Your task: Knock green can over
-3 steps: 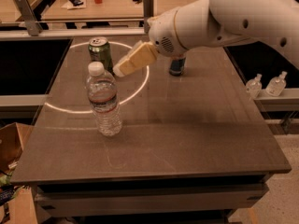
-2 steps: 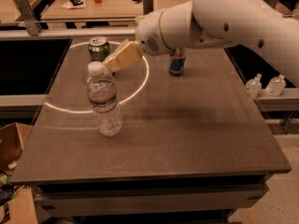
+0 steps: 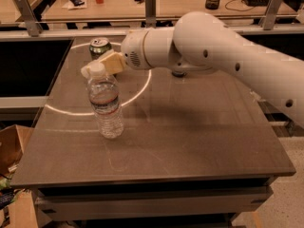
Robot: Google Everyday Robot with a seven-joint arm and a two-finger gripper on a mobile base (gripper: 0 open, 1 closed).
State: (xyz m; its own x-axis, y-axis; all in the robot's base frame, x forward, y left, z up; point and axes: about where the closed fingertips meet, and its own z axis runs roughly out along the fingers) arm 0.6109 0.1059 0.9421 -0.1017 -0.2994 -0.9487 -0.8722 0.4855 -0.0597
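One green can (image 3: 100, 47) stood upright near the far left corner of the counter (image 3: 199, 137), long axis vertical, silver top showing.

The hand (image 3: 102, 64) hung above the counter on the near side of the can, close beside it and pointing toward the left of the view. Only a tan wedge of it showed, so I could not tell whether it was spread or pressed together. Its tip overlapped the cap of the bottle (image 3: 106, 106), which stood upright nearer the camera. I could not tell whether it touched either the can or the bottle. The arm (image 3: 213, 51) reached in from the right across the back half of the counter.

Judgement:
- The can lay just beyond the hand, toward the far edge.
- The can being upright, a push away from the camera against its upper wall should tip it toward the far edge.
- The risk was the bottle just on the camera side of the hand: a sweep toward the camera would likely catch it instead.
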